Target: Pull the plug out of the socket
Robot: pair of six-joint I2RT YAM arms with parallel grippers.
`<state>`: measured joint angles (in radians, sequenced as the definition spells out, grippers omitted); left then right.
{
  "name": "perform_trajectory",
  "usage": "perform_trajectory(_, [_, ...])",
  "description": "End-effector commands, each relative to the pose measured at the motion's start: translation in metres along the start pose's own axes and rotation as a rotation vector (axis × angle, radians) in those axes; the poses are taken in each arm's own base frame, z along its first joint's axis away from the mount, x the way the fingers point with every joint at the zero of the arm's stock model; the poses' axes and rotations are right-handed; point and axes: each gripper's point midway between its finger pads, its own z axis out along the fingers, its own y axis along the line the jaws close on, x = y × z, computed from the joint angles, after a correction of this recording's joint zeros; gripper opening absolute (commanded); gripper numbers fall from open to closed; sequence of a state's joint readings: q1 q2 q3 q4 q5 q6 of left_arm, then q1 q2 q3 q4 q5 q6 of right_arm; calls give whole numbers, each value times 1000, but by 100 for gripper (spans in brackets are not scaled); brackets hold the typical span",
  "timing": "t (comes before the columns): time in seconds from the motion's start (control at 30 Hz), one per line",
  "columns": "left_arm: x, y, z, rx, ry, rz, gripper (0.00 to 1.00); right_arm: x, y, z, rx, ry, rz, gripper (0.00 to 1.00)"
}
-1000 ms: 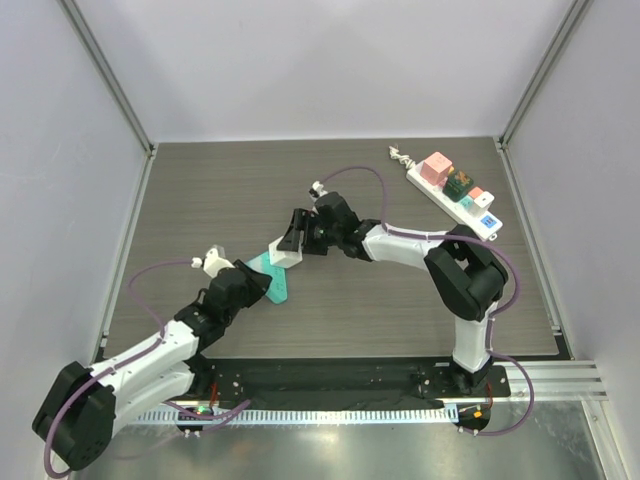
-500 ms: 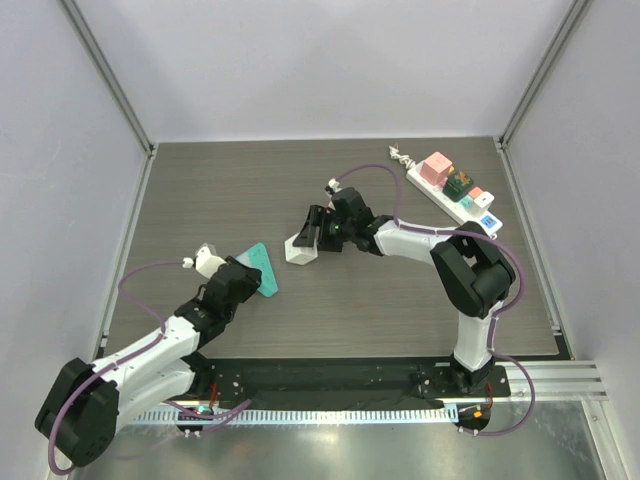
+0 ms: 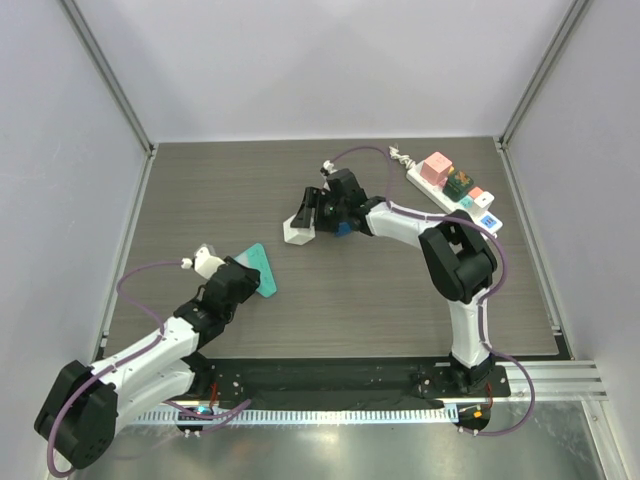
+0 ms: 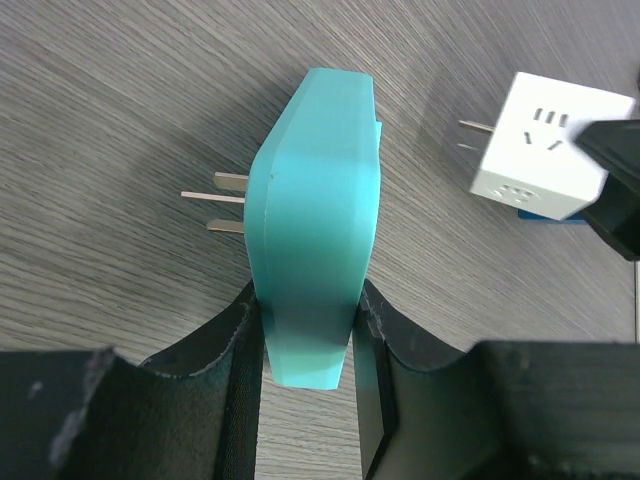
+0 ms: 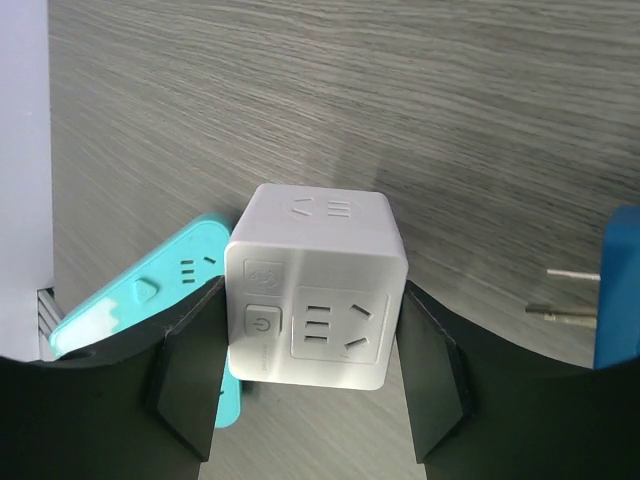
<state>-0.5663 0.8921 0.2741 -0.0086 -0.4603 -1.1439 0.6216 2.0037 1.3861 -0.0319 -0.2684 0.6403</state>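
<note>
Left gripper (image 4: pixel 305 335) pinches one end of a teal plug (image 4: pixel 315 200) across its broad flat faces, with three thin metal prongs sticking out sideways over the dark wood-grain tabletop (image 3: pixel 220 190). Right gripper (image 5: pixel 310 375), farther back toward the middle, clamps a white cube socket (image 5: pixel 315 290) by two opposite sides. Plug and socket sit apart with open tabletop between them, so the pull looks done. Both seem to be light, rigid, smooth plastic shells that could slip, so flat side faces are the safest hold, clear of the bendable prongs.
</note>
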Motion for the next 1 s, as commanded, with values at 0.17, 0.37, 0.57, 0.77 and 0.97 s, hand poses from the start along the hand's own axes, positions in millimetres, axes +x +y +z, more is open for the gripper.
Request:
perform_trajectory(0.17, [2, 24, 2, -78, -5, 69, 0, -4, 5, 11, -57, 17, -9, 11])
perform_trajectory(0.37, [3, 23, 2, -76, -3, 72, 0, -1, -7, 10, -45, 28, -19, 36])
perform_trajectory(0.57, [1, 22, 4, -97, -4, 76, 0, -19, 2, -1, -38, -13, -94, 76])
perform_trajectory(0.77, [-6, 17, 4, -117, -18, 81, 0, -42, 14, -15, -11, -30, -166, 94])
perform_trajectory(0.97, [-23, 14, 3, -133, -80, 51, 0, -75, 44, -58, -7, -98, -255, 98])
